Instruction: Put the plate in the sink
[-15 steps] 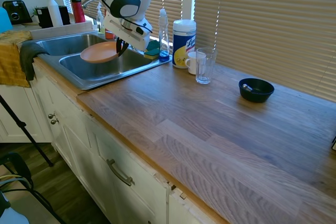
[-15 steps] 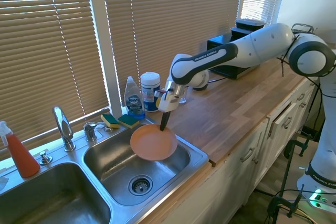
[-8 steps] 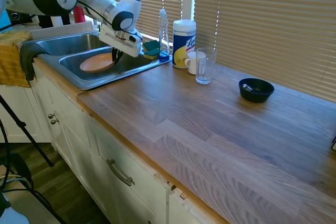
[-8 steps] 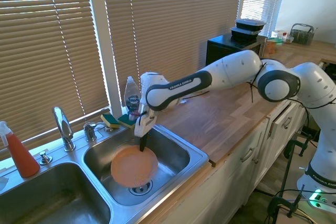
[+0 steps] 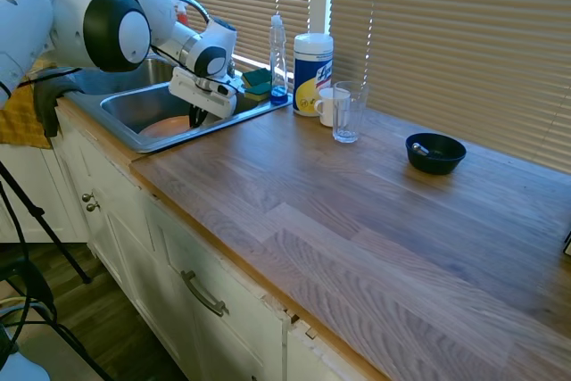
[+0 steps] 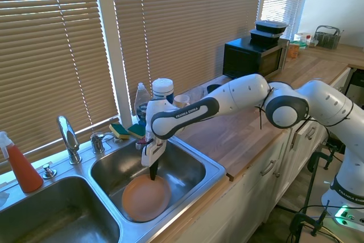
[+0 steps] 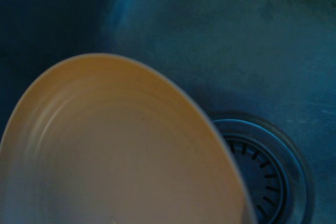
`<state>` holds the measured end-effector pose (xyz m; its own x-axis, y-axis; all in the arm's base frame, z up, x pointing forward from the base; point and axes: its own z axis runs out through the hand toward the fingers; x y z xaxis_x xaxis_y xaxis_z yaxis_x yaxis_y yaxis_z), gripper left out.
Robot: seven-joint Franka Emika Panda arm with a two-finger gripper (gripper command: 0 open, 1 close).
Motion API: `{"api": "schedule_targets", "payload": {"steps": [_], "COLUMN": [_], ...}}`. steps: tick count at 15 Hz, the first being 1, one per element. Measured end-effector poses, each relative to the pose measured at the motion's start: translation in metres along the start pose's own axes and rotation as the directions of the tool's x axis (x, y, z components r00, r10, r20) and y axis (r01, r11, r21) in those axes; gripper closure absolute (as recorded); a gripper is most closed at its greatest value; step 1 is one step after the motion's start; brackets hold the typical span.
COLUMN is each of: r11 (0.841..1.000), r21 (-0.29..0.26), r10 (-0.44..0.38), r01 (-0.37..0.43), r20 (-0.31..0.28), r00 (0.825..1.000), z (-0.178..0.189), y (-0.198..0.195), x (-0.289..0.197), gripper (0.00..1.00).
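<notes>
- Plate: round, shallow, peach-orange; low inside the right-hand basin of the sink, over the basin floor. In the wrist view the plate partly covers the round drain strainer. From the first exterior view only a sliver of the plate shows above the basin's front edge.
- Gripper: pointing down into the basin, its dark fingers closed on the plate's far rim; whether the plate rests fully on the basin floor cannot be told.
- Sink: stainless steel, two basins, set in a wooden counter; curved chrome faucet behind the divider.
- Behind the basin: two yellow-and-green sponges, a clear dish-soap bottle with blue liquid, a white wipes canister.
- Red spray bottle: upright at the far-left corner of the sink.
- On the counter, beside the canister: white mug and clear drinking glass, touching or nearly so.
- Dark navy bowl: well apart from the sink, farther along the counter.
- Black microwave: at the counter's far end, dark containers stacked on top.
</notes>
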<state>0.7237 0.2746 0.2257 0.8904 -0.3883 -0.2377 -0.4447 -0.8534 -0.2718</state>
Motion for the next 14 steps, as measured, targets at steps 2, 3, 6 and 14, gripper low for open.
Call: {"api": "schedule_targets", "payload": {"steps": [2,3,6,14], "r11": [1.0,1.0,1.0,1.0], "r21": [-0.008,-0.013,-0.016,0.017], "r10": [0.003,0.002,0.002,-0.004], "r01": [-0.003,-0.002,-0.002,0.005], "r20": [0.003,0.004,0.004,-0.035], "r00": [1.0,1.0,1.0,0.999], "z": [0.0,0.0,0.001,-0.04], "y": [-0.003,-0.005,-0.005,-0.021], "x": [0.0,0.0,0.0,-0.007], "gripper": [0.0,0.0,0.0,0.0]}}
